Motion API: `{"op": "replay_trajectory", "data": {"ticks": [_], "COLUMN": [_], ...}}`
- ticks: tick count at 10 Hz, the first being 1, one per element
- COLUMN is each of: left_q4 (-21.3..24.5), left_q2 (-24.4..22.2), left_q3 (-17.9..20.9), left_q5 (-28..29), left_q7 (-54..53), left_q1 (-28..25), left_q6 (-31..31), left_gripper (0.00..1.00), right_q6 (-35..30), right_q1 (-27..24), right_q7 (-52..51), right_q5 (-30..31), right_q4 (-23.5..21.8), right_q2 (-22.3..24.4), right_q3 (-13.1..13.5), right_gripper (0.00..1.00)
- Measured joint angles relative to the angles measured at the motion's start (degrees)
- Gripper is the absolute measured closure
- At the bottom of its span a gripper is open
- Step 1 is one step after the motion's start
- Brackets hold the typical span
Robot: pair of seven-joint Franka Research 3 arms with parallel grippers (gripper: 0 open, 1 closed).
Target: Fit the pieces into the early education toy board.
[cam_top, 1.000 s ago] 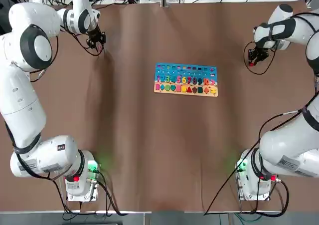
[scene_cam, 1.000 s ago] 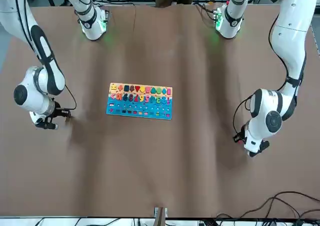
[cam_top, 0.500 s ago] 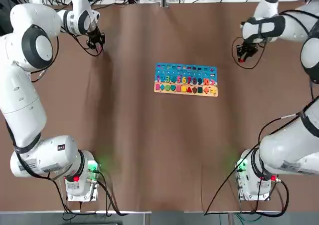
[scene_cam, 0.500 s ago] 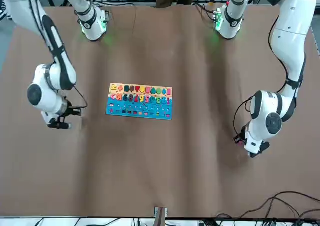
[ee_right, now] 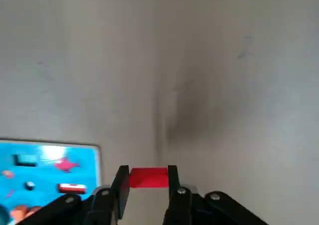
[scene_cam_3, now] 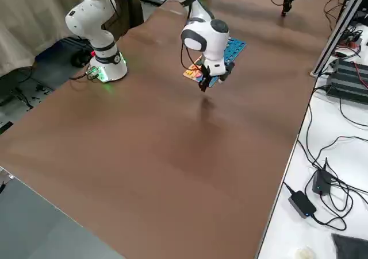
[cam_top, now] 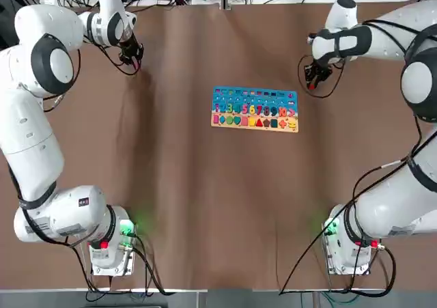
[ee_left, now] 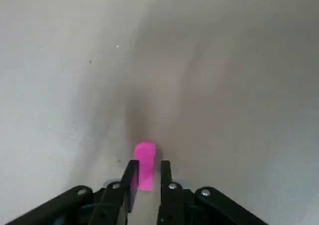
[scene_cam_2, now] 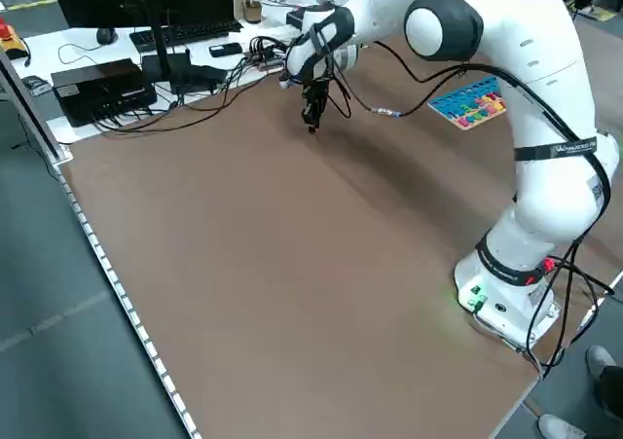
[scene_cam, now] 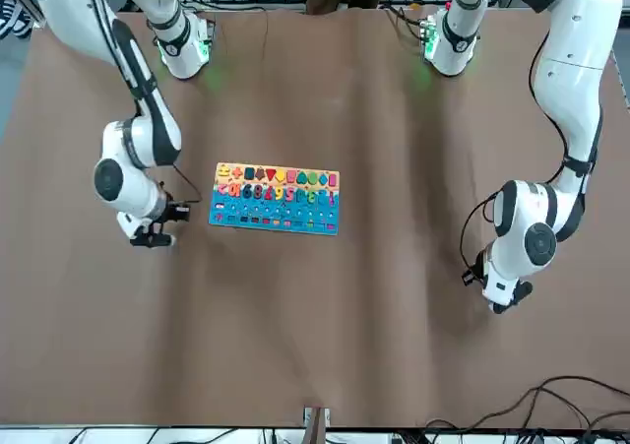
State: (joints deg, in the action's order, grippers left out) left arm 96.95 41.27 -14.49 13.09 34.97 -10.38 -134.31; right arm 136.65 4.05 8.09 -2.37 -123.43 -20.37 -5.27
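Observation:
The early education toy board (cam_top: 255, 108) lies flat in the middle of the table, blue along its far side and tan along the near side; it also shows in the front view (scene_cam: 276, 199). My left gripper (cam_top: 134, 63) is low at the far left of the table, its fingers closed on a small pink piece (ee_left: 145, 165). My right gripper (cam_top: 311, 84) hovers just beyond the board's far right corner, shut on a small red piece (ee_right: 148, 177). The board's corner (ee_right: 47, 177) shows beside that gripper in the right wrist view.
Brown cloth (cam_top: 205, 199) covers the whole table. Monitors, boxes and cables (scene_cam_2: 146, 69) crowd the bench past the table's far edge. Both arm bases (cam_top: 109, 243) stand at the near edge.
My right gripper has carried the red piece from the far right toward the board. My left gripper has stayed in place while its fingers closed in on the pink piece.

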Motion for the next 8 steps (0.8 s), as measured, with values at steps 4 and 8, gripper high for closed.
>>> {"op": "replay_trajectory", "data": {"ticks": [4,8], "left_q4": [-0.55,1.11], "left_q2": [0.03,-4.23], "left_q3": [-0.12,-0.91], "left_q5": [0.78,1.13], "left_q7": [-0.14,-0.52], "left_q1": [0.11,7.13], "left_q6": [0.0,0.52], "left_gripper": [0.86,0.86], "right_q6": [2.61,7.14], "right_q1": [5.16,7.96], "right_q7": [6.16,10.83], "right_q5": [-1.48,-1.65], "right_q4": [-0.32,-3.24], "right_q2": [0.0,-0.06], "right_q3": [-0.01,0.02], "right_gripper": [0.65,0.65]}}
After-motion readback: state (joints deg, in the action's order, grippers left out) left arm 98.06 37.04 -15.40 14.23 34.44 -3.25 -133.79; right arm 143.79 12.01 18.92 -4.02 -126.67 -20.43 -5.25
